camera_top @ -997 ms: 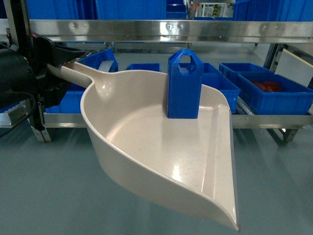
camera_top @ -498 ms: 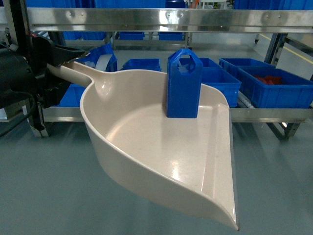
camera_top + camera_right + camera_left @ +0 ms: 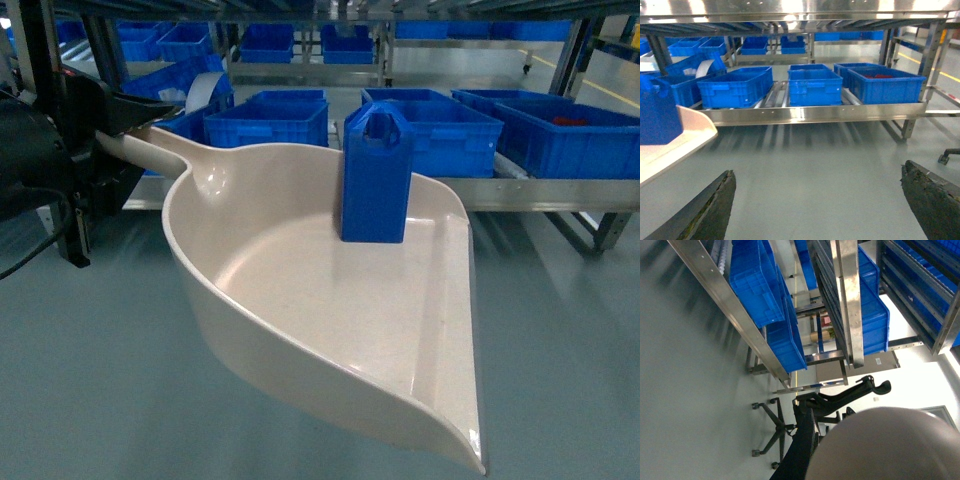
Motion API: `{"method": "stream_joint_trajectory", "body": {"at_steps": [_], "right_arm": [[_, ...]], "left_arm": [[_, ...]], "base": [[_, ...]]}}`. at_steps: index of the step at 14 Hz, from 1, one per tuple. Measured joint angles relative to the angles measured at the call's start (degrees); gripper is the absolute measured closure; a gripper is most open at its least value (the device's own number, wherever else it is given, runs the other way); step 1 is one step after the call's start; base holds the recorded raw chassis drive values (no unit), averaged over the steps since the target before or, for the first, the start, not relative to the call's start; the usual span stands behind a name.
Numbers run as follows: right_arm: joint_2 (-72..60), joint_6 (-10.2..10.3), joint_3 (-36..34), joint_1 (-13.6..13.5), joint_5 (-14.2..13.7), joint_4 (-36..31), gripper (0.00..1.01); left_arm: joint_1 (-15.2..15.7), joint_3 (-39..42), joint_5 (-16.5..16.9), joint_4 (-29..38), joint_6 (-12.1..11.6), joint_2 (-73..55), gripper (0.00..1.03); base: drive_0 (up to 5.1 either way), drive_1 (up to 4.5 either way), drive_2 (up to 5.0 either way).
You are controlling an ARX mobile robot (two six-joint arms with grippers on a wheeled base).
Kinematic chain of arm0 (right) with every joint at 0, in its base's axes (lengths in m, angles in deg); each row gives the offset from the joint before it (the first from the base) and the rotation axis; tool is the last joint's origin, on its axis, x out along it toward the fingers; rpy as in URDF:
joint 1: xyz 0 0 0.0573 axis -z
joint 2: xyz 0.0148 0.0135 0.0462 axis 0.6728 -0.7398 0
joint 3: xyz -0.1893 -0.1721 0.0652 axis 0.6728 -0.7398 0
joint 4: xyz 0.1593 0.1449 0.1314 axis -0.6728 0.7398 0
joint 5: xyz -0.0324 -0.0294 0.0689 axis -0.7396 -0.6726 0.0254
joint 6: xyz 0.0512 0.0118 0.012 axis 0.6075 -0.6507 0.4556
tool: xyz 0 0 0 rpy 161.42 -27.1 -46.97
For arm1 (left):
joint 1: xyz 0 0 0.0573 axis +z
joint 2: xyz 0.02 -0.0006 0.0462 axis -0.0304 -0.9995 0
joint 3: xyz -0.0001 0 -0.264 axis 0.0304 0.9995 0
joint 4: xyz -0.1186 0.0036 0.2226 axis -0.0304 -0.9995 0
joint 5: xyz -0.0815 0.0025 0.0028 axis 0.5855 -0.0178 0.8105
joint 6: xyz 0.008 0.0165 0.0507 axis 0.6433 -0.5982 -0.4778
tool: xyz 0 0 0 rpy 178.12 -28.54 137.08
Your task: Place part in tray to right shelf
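The left gripper (image 3: 130,120) held the tray (image 3: 300,300) by its long handle, closed on it at the far left of the head view, so that the wide scoop stood out in front of the robot, above the grey floor (image 3: 560,340). The tray was kept almost level, with its flat lip toward the right, and I judge this was to stop the load from sliding out.

The part (image 3: 376,180) stood upright inside the tray, near the back wall on the right side, with its loop handle on top. Nothing gripped it; it rested only on the tray floor, so it could tip if the tray moved sharply.

The right gripper (image 3: 815,200) was free and its jaws were wide apart, with only floor between them. I think it was kept ready to lift the part later.

The shelf (image 3: 815,114) was in front, well apart from the tray, with several blue crates (image 3: 735,89) on its rollers. The part was not yet on it, so the step in hand seemed to be the approach.
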Motion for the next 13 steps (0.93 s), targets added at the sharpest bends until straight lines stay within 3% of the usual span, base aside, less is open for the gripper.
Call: {"method": "stream_joint_trajectory", "body": {"at_steps": [13], "right_arm": [[0.0, 0.2, 0.0, 0.0, 0.0, 0.1, 0.03]], "left_arm": [[0.0, 0.1, 0.0, 0.0, 0.0, 0.0, 0.91]], "base": [[0.0, 0.0, 0.0]]}}
